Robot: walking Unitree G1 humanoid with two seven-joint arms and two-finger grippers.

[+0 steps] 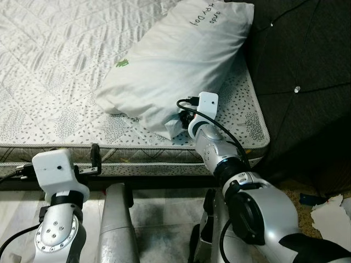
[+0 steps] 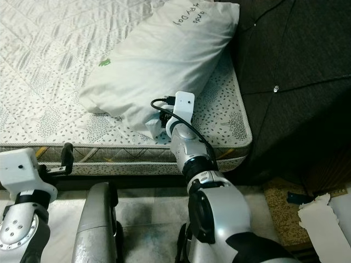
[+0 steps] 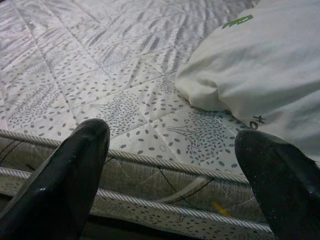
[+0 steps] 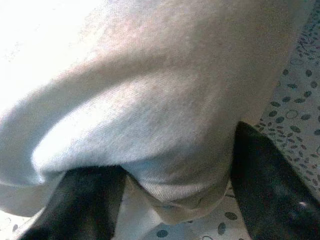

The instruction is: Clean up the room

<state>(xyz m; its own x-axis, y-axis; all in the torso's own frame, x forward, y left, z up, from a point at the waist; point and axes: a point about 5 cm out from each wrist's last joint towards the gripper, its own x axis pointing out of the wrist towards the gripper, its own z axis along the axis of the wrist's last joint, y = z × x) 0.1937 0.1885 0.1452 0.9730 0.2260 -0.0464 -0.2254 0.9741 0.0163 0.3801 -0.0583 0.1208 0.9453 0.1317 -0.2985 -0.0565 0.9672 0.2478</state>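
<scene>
A white pillow with a small green mark and dark writing lies slantwise on the patterned mattress, near its right end. My right gripper reaches over the bed's front edge to the pillow's near corner. In the right wrist view that corner bulges between the two black fingers, which stand wide apart and open. My left gripper is held in front of the mattress edge, open and with nothing between its fingers, left of the pillow.
A dark tufted headboard rises right of the mattress. Torn white paper lies on the floor at the lower right. The bed's corded front edge runs just ahead of both arms.
</scene>
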